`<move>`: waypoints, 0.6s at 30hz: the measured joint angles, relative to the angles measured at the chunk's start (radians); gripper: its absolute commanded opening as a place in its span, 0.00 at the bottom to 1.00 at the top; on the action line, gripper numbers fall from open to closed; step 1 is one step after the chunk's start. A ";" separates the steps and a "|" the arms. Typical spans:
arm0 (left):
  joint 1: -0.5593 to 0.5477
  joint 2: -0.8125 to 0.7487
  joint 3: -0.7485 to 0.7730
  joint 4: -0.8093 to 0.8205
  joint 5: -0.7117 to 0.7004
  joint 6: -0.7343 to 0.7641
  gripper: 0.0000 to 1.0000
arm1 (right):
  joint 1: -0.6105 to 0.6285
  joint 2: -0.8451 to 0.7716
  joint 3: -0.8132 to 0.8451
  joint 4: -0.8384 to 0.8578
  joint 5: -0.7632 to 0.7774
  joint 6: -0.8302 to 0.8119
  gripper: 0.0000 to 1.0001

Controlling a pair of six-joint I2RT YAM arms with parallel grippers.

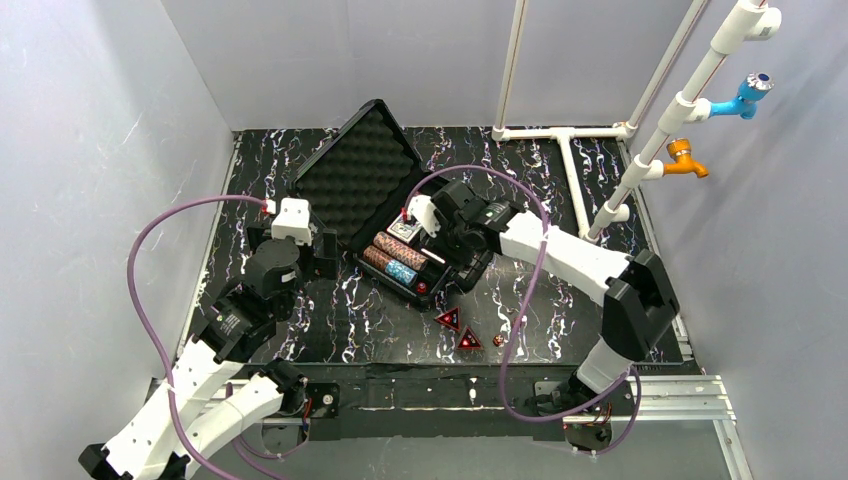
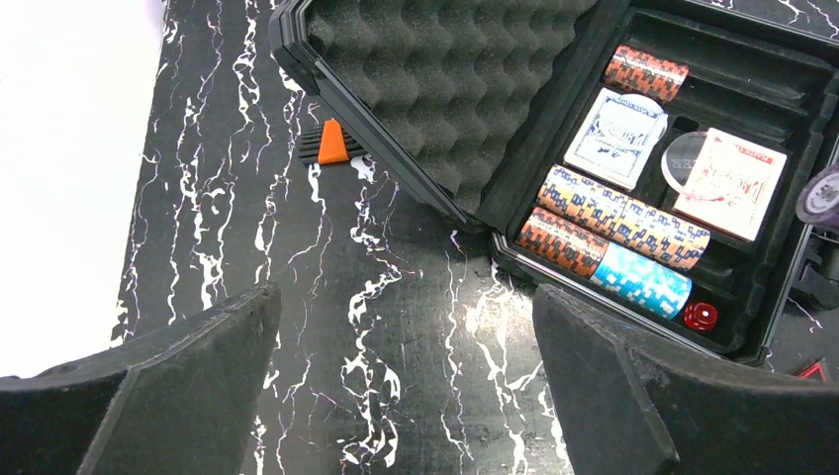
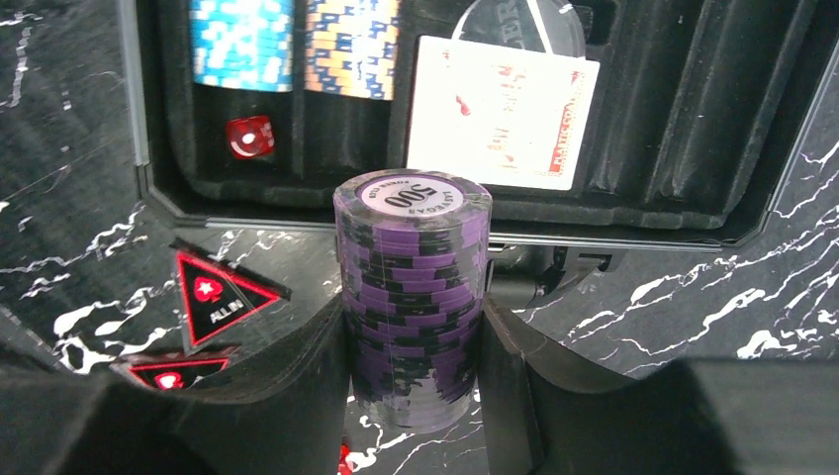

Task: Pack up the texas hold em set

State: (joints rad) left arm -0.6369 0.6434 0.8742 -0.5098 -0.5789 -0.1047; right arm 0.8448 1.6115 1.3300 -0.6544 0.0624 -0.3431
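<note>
My right gripper is clamped on a stack of purple chips. A finger presses each side, and the stack stands upright at centre frame in the right wrist view with its "500" face toward the camera. Across the top of that frame lies the open case. The stack seems to sit just outside the case's rim rather than over a slot, though I cannot be sure from this angle.

Inside the case I see a deck directly behind the stack. A blue roll and a brown roll are at upper left, and a red die lies below the blue roll. Two red markers lie on the table at lower left of that frame, beside the left finger and outside the case.

My left gripper has its jaws wide apart and touches nothing; only bare table shows between them along the bottom of the left wrist view. The case fills that frame's upper right, with the foam lid leaning back toward top centre. A second deck lies in the tray there. A small orange wedge sits on the table left of the lid.
</note>
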 measured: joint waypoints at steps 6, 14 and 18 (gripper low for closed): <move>0.000 -0.008 0.000 0.000 -0.008 0.002 0.98 | 0.000 0.072 0.052 -0.029 0.062 0.023 0.01; 0.000 -0.010 -0.002 0.000 -0.009 0.005 0.98 | 0.000 0.113 0.064 -0.050 0.147 0.027 0.01; 0.000 -0.010 -0.002 0.000 -0.009 0.005 0.98 | 0.000 0.193 0.137 -0.055 0.212 0.026 0.01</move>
State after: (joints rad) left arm -0.6369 0.6331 0.8719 -0.5098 -0.5877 -0.0994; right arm 0.8448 1.8046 1.4673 -0.7097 0.2749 -0.3176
